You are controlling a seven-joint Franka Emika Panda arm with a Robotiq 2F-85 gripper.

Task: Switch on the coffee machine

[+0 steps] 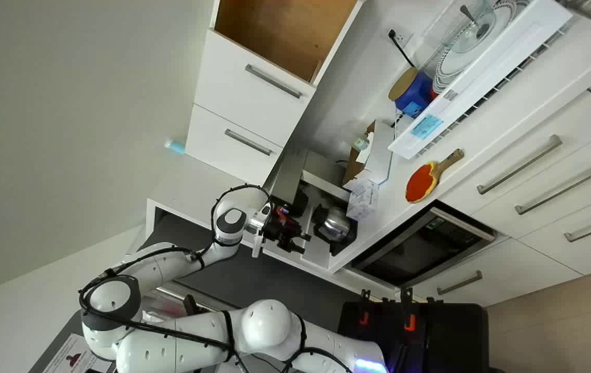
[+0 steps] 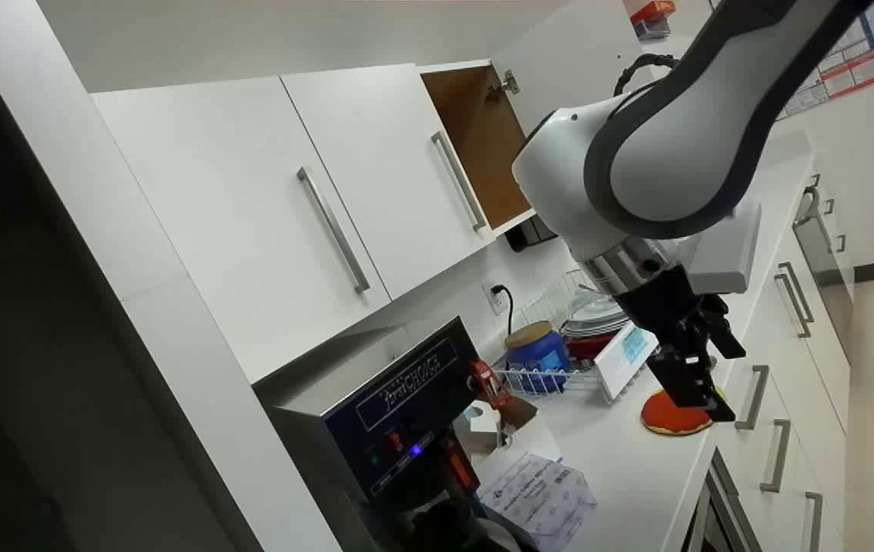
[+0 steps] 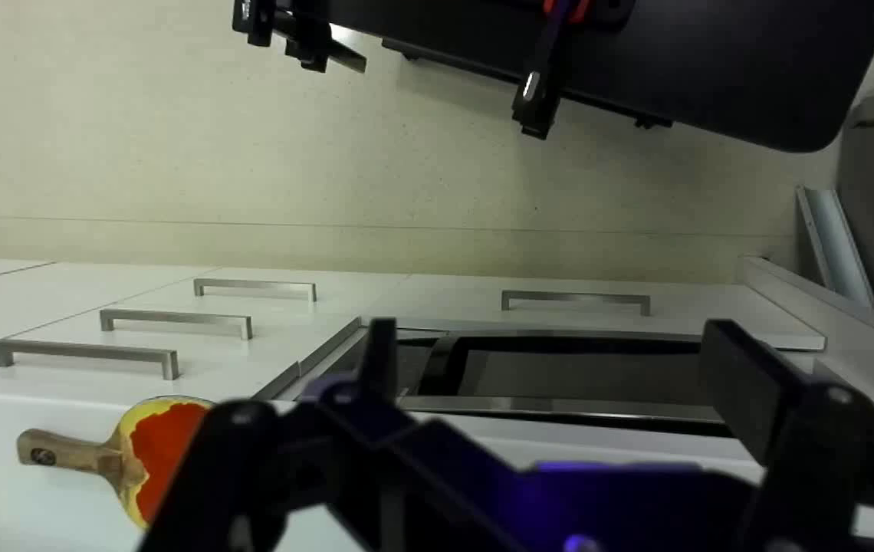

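The coffee machine (image 2: 399,414) is a boxy black and steel appliance on the counter. Its front panel shows a red switch (image 2: 393,441) and a small blue-violet light (image 2: 416,450). Its rounded chrome piece (image 1: 336,225) shows in an exterior view, low on the machine. The machine is not in the wrist view. My gripper (image 1: 303,243) is beside the machine, apart from it as far as I can tell. In an exterior view the gripper (image 2: 724,381) is right of the panel. In the wrist view its fingers (image 3: 552,337) are wide apart with nothing between them.
A built-in oven (image 3: 583,376) lies below the counter edge. A red paddle (image 1: 421,182) lies on the counter. A white patterned box (image 1: 363,199) stands close by the machine. A dish rack (image 1: 482,77) is farther along. A black case (image 1: 414,331) stands near the robot.
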